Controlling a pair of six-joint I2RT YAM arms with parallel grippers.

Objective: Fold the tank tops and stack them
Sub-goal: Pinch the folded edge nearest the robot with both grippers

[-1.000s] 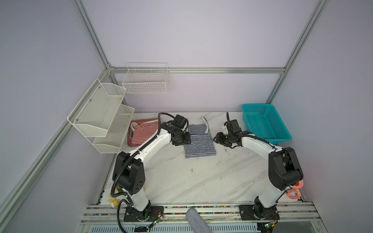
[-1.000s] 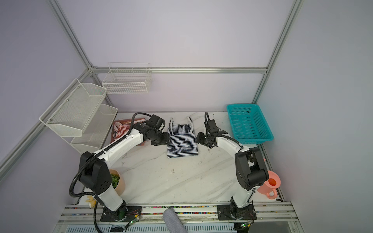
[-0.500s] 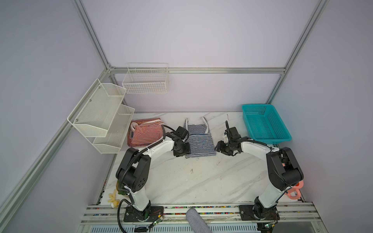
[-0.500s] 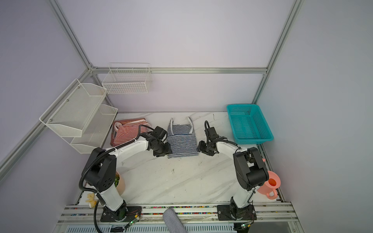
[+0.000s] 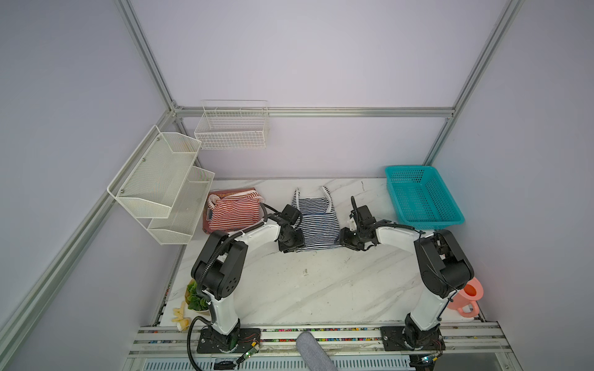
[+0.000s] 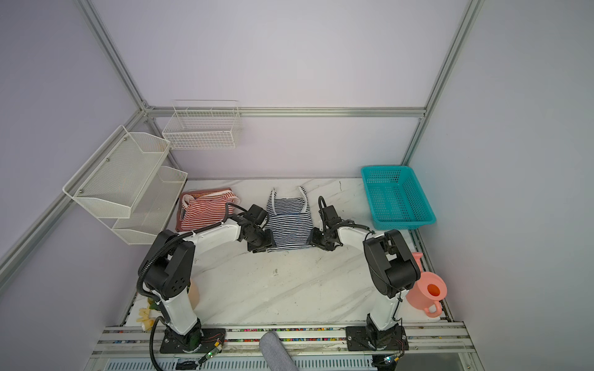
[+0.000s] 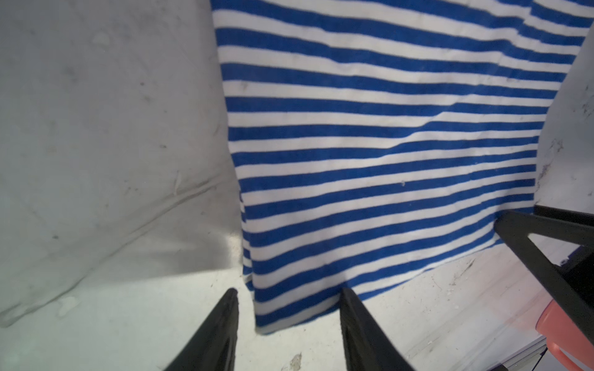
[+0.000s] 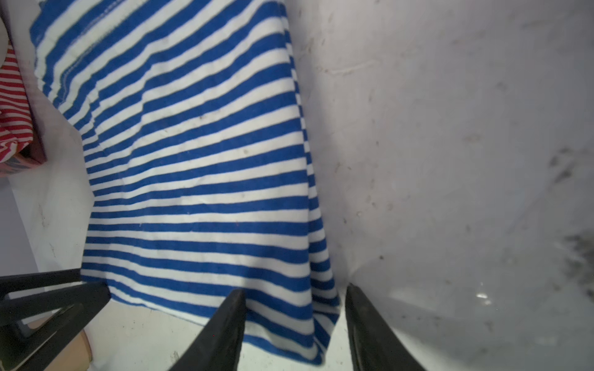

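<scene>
Jaws apart, left gripper [image 7: 289,292] and right gripper [image 8: 294,289] each straddle a near hem corner of the navy top [image 5: 316,225] (straps point away).

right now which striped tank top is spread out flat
The navy-and-white tank top, spread flat on the table with both straps laid out; the red-and-white tank top lies bunched on a rust-red garment.

Navy-and-white striped tank top [image 5: 316,225]

The navy-and-white striped cloth tank top [image 5: 316,225] lies flat near the teal plastic basket [image 5: 427,221]. The red-and-white striped cloth tank top [image 5: 233,210] lies bunched, farther off.
</scene>
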